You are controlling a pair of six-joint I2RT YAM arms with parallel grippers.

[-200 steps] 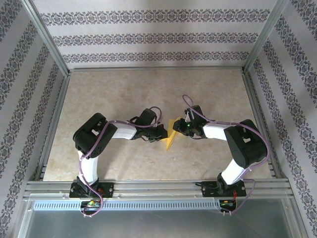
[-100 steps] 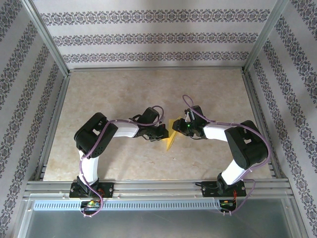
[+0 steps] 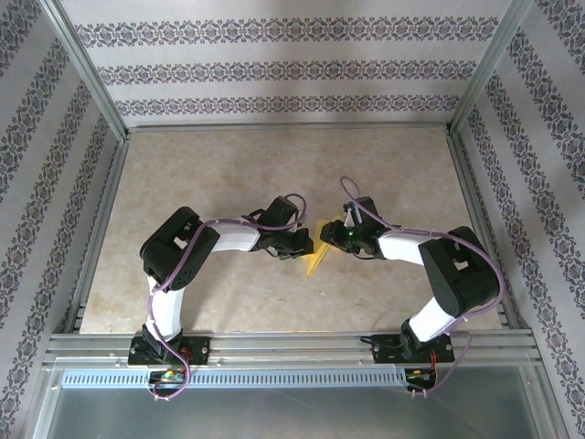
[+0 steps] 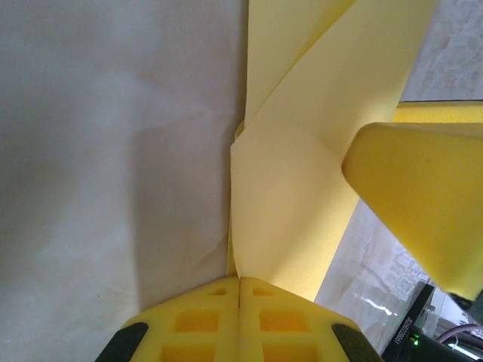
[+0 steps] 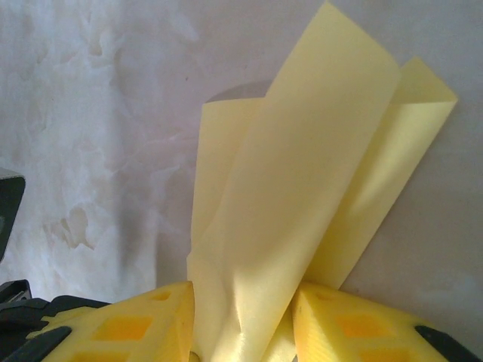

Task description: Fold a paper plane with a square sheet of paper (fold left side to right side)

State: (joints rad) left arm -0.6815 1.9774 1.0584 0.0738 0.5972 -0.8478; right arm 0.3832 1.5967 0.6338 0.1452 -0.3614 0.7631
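Moved: left arm (image 3: 228,240) shifted slightly rightward | Top: thin bright-yellow folded paper sheet (image 3: 316,259) seen mid beige tabletop (image 3: 210,174), between left gripper (image 3: 303,245) and right gripper (image 3: 335,240) | Left wrist: fingers (image 4: 196,320) closed together, sheet edge pinched | Right wrist: fingers (image 5: 128,328) apart, sheet standing between them

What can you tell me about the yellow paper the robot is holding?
The yellow paper is thin, plain and bright, with no marks. It is folded into long overlapping flaps with sharp creases, and seen from above it narrows to a point at its near end. Its flaps stand up off the pale table, between the two arms. The left hand pinches one edge shut, and the flaps pass loosely between the open right hand.
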